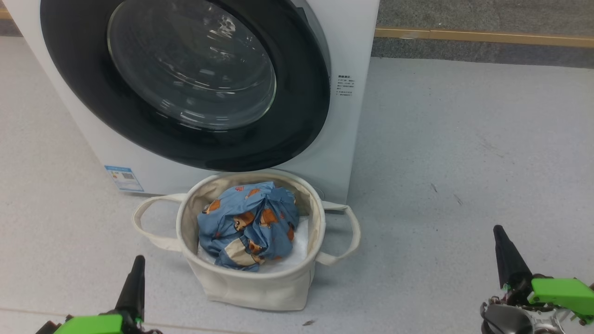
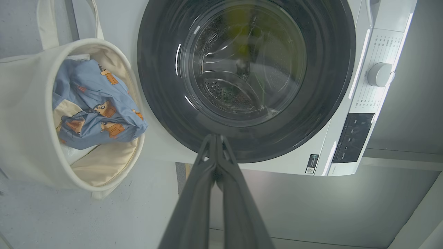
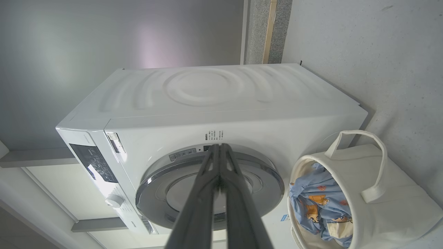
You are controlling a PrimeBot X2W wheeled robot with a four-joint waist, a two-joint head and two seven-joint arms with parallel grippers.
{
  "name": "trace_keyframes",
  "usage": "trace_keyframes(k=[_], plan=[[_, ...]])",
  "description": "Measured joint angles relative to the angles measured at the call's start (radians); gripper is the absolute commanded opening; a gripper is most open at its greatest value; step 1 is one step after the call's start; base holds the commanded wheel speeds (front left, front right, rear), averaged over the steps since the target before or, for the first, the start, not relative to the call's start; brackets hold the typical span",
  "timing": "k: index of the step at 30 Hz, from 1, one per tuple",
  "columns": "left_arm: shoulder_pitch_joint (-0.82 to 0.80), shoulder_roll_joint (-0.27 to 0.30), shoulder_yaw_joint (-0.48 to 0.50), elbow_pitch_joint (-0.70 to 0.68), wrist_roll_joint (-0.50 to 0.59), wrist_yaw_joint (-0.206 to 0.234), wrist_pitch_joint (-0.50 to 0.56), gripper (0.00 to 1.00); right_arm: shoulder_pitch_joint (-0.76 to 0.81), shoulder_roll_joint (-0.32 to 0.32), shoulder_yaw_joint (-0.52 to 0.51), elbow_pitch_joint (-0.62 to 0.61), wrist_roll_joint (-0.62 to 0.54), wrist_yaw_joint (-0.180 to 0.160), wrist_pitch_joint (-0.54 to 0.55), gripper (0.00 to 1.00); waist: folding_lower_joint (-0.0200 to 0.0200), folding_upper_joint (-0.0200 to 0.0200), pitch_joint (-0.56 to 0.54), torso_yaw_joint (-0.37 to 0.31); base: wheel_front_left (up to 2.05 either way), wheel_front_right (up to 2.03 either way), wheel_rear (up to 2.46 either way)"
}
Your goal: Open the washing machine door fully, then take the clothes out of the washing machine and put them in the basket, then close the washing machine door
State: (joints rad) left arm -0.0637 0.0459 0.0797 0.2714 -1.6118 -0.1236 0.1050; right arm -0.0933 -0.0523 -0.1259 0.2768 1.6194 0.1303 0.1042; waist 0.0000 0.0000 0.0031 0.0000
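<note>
The white washing machine (image 1: 345,125) stands ahead with its black-rimmed door (image 1: 185,83) closed against the front; the door (image 2: 245,76) lets the steel drum show through its glass. Directly in front sits the cream basket (image 1: 260,283) holding the blue bear-print clothes (image 1: 248,225). The basket (image 2: 27,131) and clothes (image 2: 97,110) appear in the left wrist view, and the basket (image 3: 391,204) with clothes (image 3: 315,204) in the right wrist view. My left gripper (image 1: 135,266) is shut and empty at the lower left; my right gripper (image 1: 501,239) is shut and empty at the lower right.
Grey floor (image 1: 464,153) spreads to the right of the machine. A wooden strip (image 1: 482,36) runs along the far edge. A white sheet (image 1: 299,250) lies under the clothes in the basket. The machine's knob (image 2: 379,74) and dark control panel (image 2: 353,136) face me.
</note>
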Motion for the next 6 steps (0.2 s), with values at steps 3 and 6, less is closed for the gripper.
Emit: trace_keyframes(k=[3, 6], plan=[[0.0, 0.0, 0.0, 0.0, 0.0, 0.0, 0.0, 0.0, 0.0, 0.0, 0.0, 0.0, 0.0, 0.0, 0.0, 0.0, 0.0, 0.0, 0.0, 0.0, 0.0, 0.0, 0.0], [0.0, 0.0, 0.0, 0.0, 0.0, 0.0, 0.0, 0.0, 0.0, 0.0, 0.0, 0.0, 0.0, 0.0, 0.0, 0.0, 0.0, 0.0, 0.0, 0.0, 0.0, 0.0, 0.0]])
